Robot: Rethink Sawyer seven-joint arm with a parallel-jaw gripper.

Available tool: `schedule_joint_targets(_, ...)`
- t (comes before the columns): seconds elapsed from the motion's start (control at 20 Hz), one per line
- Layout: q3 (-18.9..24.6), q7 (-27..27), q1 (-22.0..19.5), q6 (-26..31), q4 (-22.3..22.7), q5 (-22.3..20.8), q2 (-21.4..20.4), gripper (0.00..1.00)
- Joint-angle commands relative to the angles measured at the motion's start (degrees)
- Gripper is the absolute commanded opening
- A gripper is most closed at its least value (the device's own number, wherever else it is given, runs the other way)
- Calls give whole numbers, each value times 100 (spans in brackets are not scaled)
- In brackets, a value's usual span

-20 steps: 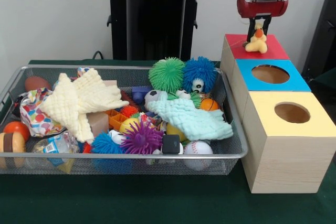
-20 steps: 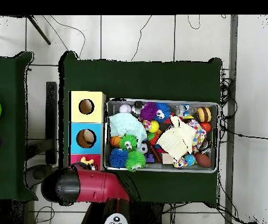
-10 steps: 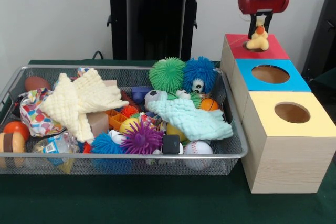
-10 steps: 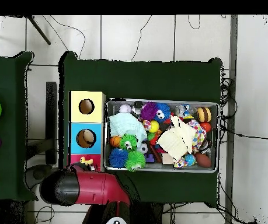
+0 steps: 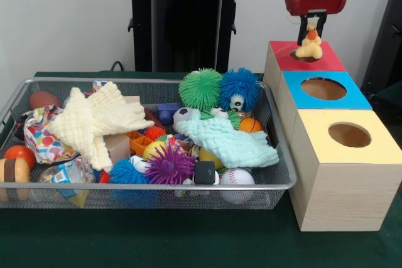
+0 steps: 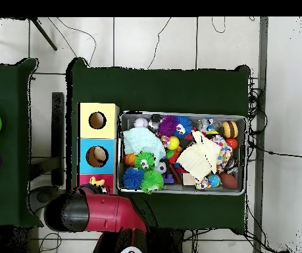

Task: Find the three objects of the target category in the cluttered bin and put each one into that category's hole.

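Front view, gripper [image 5: 311, 29] vertical, holding duck [image 5: 309, 47]

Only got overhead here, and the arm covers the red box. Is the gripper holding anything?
Observer: Yes. The front view shows the gripper shut on a yellow duck, pinched at its head.
Operator: Is it lined up with the hole?
Observer: The duck hangs upright over the red box, its base about level with the hole's rim. It is not dropped in yet.
Operator: Anything blocking the other holes?
Observer: No. From the front, the blue box and yellow box both show open holes with nothing on top.
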Motion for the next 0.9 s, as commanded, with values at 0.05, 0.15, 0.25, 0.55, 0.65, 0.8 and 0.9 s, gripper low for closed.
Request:
schedule_joint_targets(0.05, 418, 1212, -165, -456, 487, 198, -99, 0)
schedule_joint_targets(0.15, 421, 1209, -174, -488, 511, 192, -93, 0)
schedule_joint_targets(0.25, 434, 1200, -193, -533, 535, 185, -82, 0)
schedule_joint_targets(0.55, 425, 1177, -224, -627, 576, 149, -40, 0)
schedule_joint_targets(0.65, 445, 1167, -239, -666, 589, 145, -22, 0)
schedule_joint_targets(0.8, 438, 1144, -247, -679, 580, 125, -2, 0)
schedule_joint_targets(0.9, 438, 1147, -238, -693, 594, 123, -10, 0)
